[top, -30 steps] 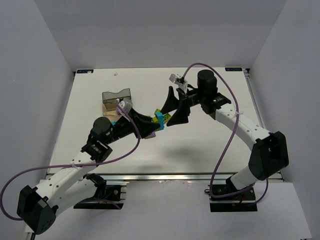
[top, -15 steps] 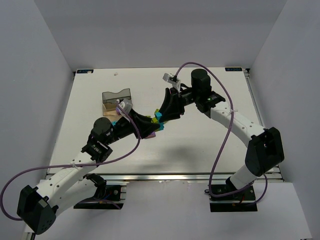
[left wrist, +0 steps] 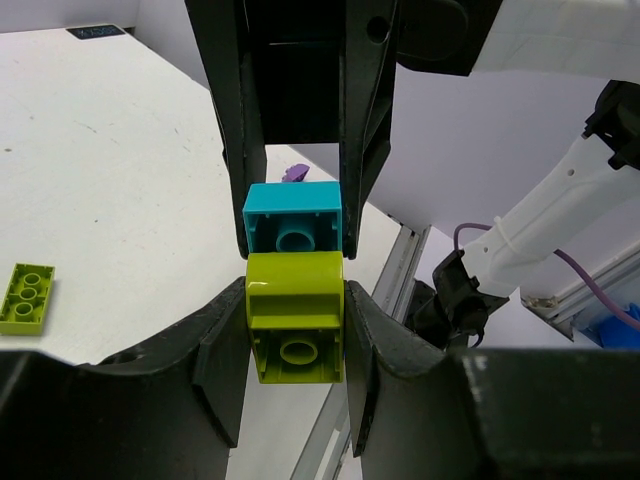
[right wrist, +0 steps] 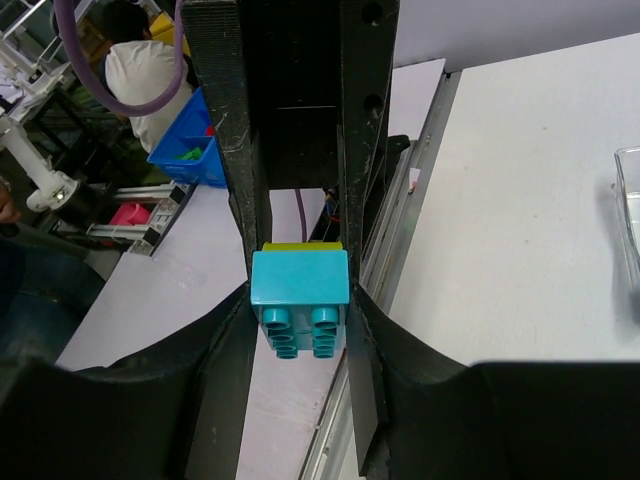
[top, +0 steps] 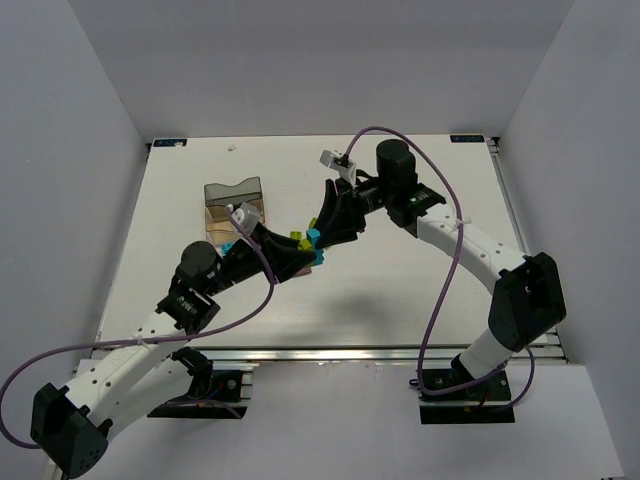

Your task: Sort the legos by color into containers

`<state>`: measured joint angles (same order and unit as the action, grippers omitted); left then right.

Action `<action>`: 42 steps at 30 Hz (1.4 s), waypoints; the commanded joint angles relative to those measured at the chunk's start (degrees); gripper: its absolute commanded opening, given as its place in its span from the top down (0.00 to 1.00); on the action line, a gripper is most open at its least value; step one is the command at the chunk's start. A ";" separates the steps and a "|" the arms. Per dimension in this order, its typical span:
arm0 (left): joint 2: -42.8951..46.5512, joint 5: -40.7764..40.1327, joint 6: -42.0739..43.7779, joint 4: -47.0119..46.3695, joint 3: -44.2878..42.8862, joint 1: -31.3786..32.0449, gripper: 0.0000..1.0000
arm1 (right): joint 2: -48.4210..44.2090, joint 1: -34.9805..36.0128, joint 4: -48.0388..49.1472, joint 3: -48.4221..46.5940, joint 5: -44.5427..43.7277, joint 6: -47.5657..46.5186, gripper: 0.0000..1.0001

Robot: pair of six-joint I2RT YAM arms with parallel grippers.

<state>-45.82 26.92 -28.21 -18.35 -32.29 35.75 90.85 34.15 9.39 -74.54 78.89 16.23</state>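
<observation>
two joined legos (left wrist: 294,285) clamped between fingers (left wrist: 215,372)

White table (top: 420,285), blue bin (right wrist: 180,165)

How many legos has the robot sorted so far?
I can see none in the translucent trays yet. Right now the left gripper grips a lime-green brick, and the right gripper grips the teal brick stuck onto it. Both need trays, plus a loose lime-green flat brick on the table.
</observation>
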 commanded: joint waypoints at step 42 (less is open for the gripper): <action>11.90 -56.62 -23.03 56.93 -19.12 -0.06 1.00 | 30.07 12.78 -1.57 -23.97 -49.45 -19.13 1.00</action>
<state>-34.61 -28.25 -48.99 37.06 -50.57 35.75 118.43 46.35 2.55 -94.00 31.24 -3.70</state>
